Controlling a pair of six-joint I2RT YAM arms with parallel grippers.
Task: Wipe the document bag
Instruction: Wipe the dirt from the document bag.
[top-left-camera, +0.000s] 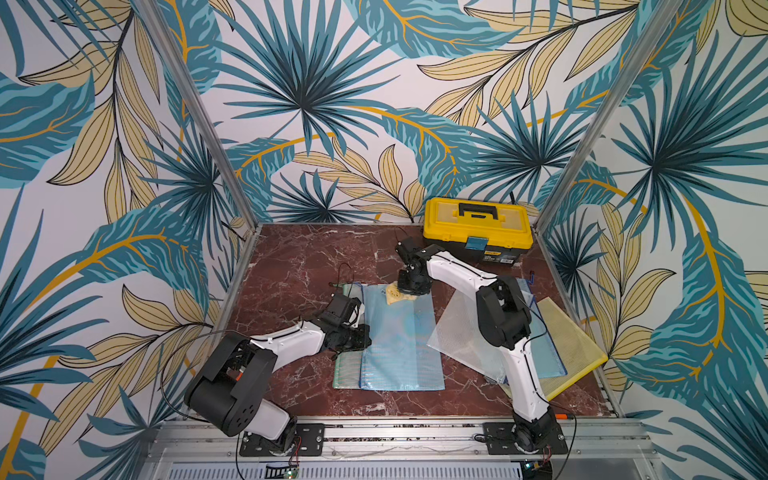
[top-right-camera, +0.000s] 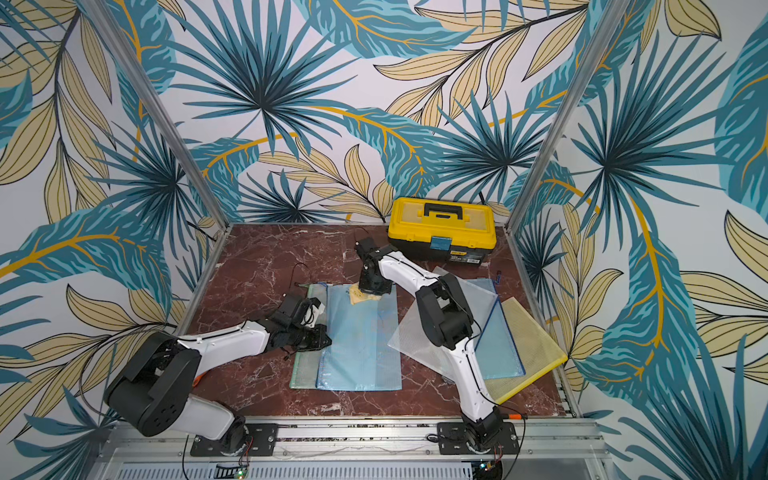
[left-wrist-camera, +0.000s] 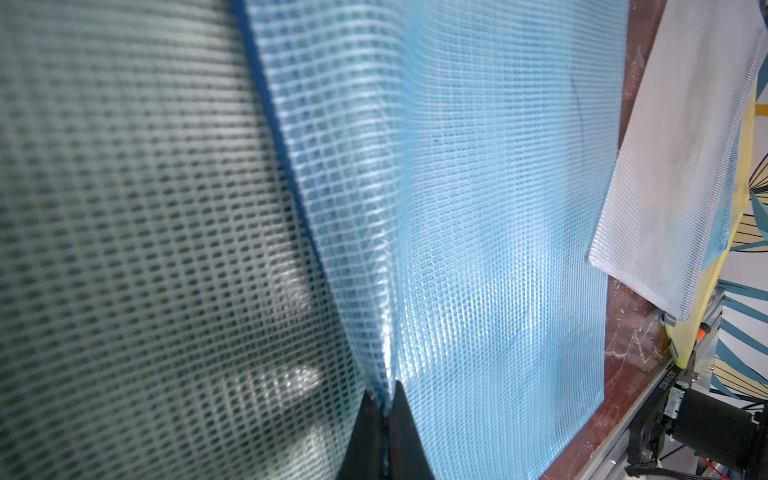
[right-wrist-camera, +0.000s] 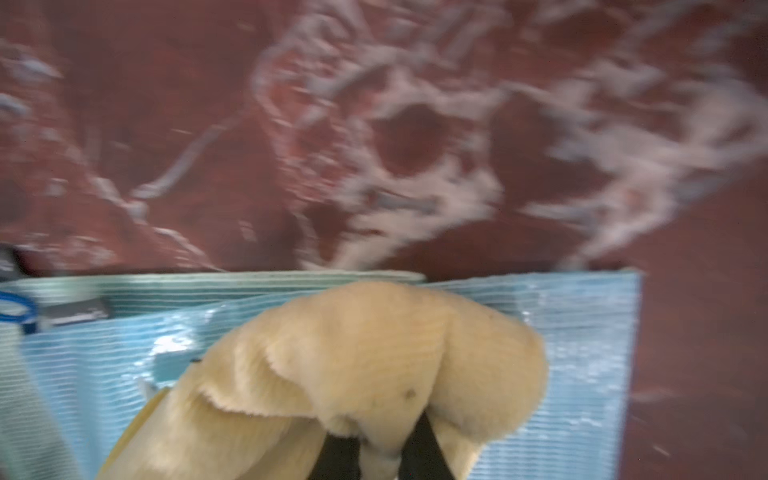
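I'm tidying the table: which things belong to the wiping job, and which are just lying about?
In use: middle blue bag, cloth, left gripper, right gripper.
Lying about: green bag underneath, toolbox, white bag, yellow bag, second blue bag.

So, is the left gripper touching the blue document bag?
Touching. The left wrist view shows it: the left gripper is shut on the edge of the blue document bag, and the mesh puckers into a fold where it is pinched.

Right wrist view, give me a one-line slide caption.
Right end effector shut on a yellow cloth at the edge of the blue document bag.
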